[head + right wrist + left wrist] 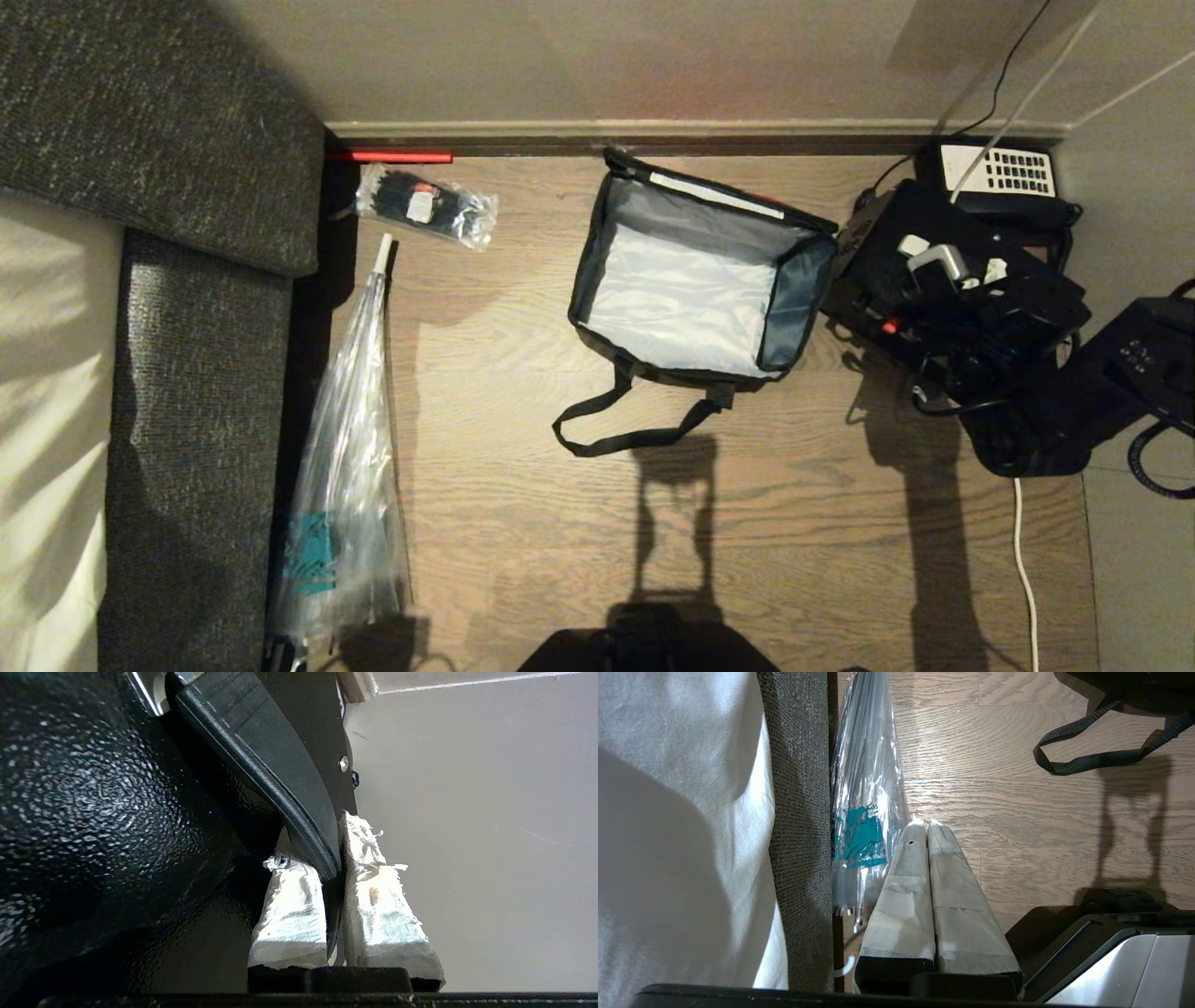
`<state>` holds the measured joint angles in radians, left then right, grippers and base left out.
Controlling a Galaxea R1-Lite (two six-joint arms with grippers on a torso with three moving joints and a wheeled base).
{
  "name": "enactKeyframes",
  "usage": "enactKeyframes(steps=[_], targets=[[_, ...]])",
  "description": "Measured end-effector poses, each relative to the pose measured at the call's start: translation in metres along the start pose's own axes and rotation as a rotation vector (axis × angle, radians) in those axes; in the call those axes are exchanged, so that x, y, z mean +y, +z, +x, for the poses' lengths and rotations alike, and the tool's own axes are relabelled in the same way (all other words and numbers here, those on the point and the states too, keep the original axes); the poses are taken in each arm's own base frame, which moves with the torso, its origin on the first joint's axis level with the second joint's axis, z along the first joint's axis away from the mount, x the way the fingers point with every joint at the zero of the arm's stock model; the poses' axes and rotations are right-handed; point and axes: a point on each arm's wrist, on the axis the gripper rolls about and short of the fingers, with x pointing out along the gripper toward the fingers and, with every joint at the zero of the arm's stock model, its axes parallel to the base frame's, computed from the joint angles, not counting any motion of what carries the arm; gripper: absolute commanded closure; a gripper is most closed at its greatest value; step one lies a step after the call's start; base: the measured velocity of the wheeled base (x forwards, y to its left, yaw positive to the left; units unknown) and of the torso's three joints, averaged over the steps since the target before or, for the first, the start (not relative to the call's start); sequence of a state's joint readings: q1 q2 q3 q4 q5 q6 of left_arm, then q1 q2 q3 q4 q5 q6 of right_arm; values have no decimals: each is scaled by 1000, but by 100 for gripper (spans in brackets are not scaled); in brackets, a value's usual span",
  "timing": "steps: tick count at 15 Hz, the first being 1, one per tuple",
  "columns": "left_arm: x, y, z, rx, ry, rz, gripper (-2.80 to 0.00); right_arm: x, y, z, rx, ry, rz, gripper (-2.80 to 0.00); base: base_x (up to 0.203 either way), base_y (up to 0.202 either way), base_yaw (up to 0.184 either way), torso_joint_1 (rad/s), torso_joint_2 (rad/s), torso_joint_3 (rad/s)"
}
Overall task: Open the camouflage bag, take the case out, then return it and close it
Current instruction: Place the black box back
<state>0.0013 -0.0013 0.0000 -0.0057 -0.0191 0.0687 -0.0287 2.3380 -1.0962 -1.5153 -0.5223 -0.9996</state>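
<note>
- Head view: the camouflage bag (695,280) lies open on the floor (794,541); the case (943,299) stands just right of it.
- Left wrist view: the left pincer (927,828) hangs pressed together above the floor.
- Right wrist view: the right pincer (332,858) is clamped on the black handle of the case (93,812).

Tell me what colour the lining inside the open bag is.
Silvery grey, with darker grey side panels; the camouflage bag lies open on the floor, clearest in the head view.

Clear umbrella (345,467) beside sofa (187,280); telephone (994,173) by wall.
</note>
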Motion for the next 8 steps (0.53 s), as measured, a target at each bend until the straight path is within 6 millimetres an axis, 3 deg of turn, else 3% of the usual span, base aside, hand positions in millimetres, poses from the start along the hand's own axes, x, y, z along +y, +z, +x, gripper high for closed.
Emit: enactKeyframes(steps=[8], targets=[[0,0,0,0,1,0,0,-51,35,-13,-64,-63,44,0,0,0,0,0,0,0]])
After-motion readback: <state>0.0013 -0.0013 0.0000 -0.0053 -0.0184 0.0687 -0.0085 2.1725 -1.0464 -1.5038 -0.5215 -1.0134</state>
